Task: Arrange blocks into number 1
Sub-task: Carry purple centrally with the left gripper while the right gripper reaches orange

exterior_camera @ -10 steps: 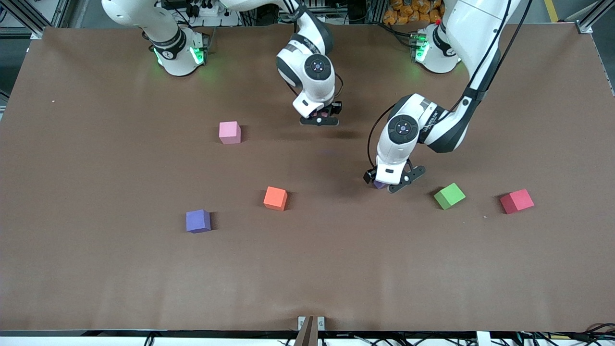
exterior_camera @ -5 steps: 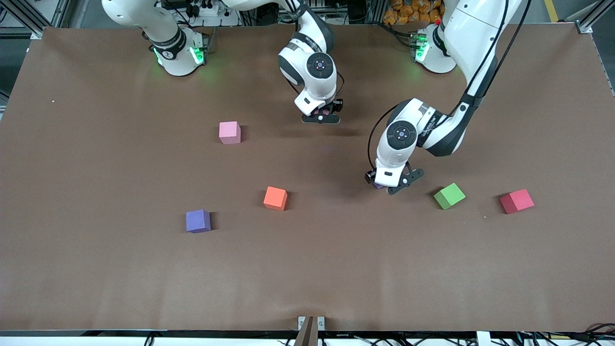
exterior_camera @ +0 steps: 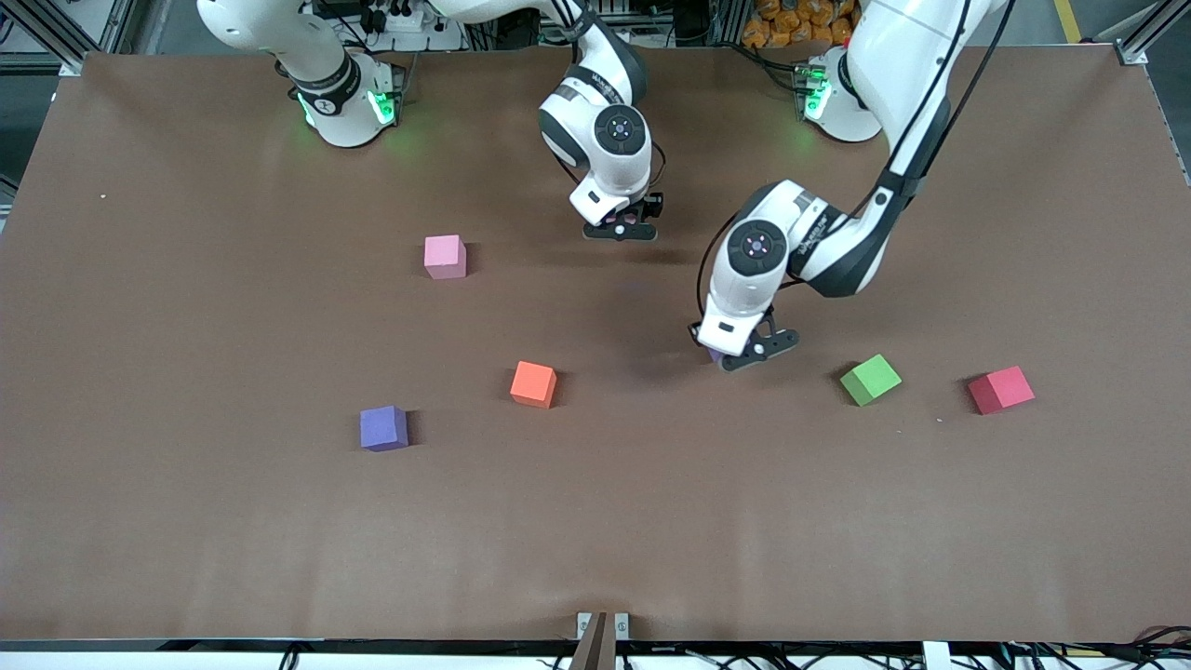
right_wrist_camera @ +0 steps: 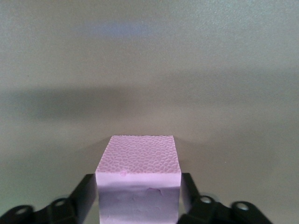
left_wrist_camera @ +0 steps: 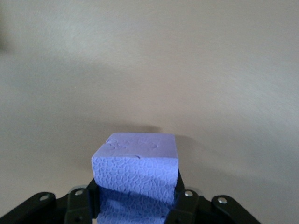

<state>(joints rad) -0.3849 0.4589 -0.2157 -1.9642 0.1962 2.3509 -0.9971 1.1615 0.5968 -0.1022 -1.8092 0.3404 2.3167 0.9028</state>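
Purple block pinched in left gripper, pink block between right gripper's opening fingers.

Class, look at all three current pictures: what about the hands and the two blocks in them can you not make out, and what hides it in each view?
- Front view: the purple block in the left hand is almost hidden by the wrist above it.
- Front view: the pale pink block in the right hand shows only a sliver.
- Both wrist views: the blocks' lower parts are cut off by the edge.
- Whether either block touches the table cannot be told.
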